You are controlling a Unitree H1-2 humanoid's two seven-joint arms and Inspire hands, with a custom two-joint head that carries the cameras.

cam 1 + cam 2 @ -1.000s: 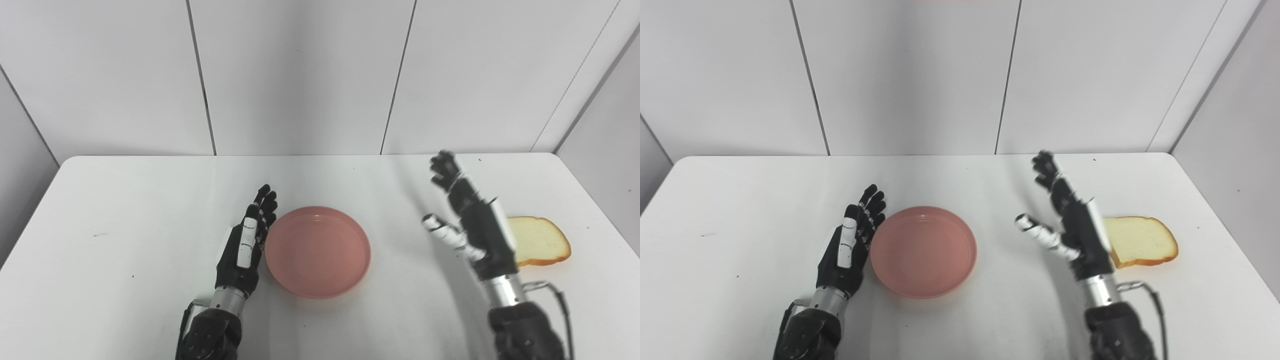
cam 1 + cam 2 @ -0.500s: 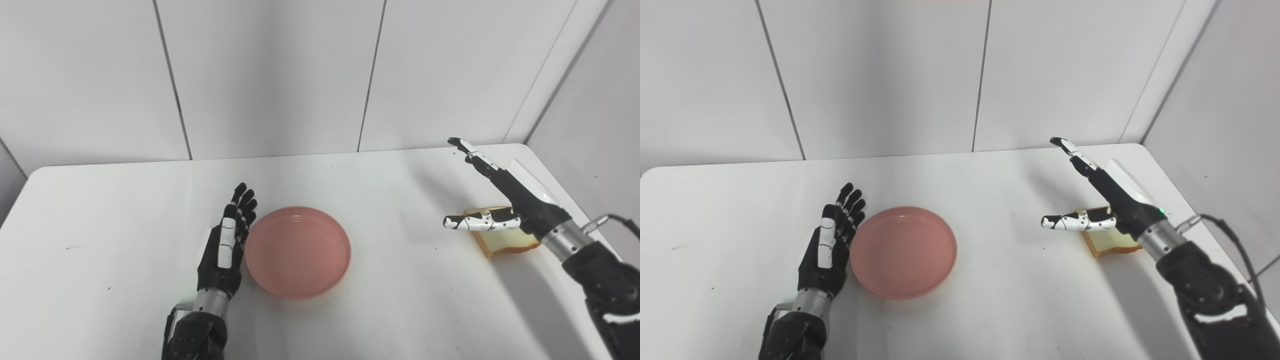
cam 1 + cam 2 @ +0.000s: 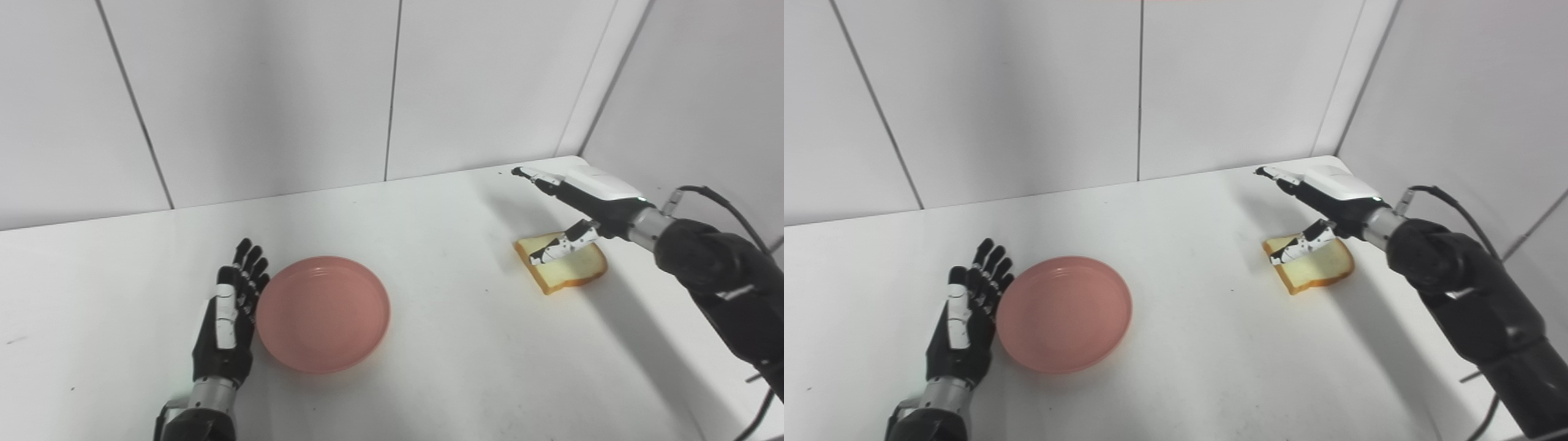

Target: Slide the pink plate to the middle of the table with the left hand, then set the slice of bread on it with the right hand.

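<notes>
The bread slice (image 3: 561,270) lies near the worktop's (image 3: 453,343) right edge; the open right robot hand (image 3: 579,202) hovers above it. The open left robot hand (image 3: 228,321) touches the pink plate's (image 3: 323,314) rim.

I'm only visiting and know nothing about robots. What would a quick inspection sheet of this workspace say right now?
Surface: white table, a few small dark specks.
Job's things: pink plate empty, near the table's middle; slice of bread lying flat toward the right side.
Clutter: nothing seen.
Hands: left hand open, beside the plate's left rim; right hand open above the bread, thumb over the slice, contact unclear.
Cables: black cable looping from the right wrist.
Surroundings: white panelled walls.
</notes>
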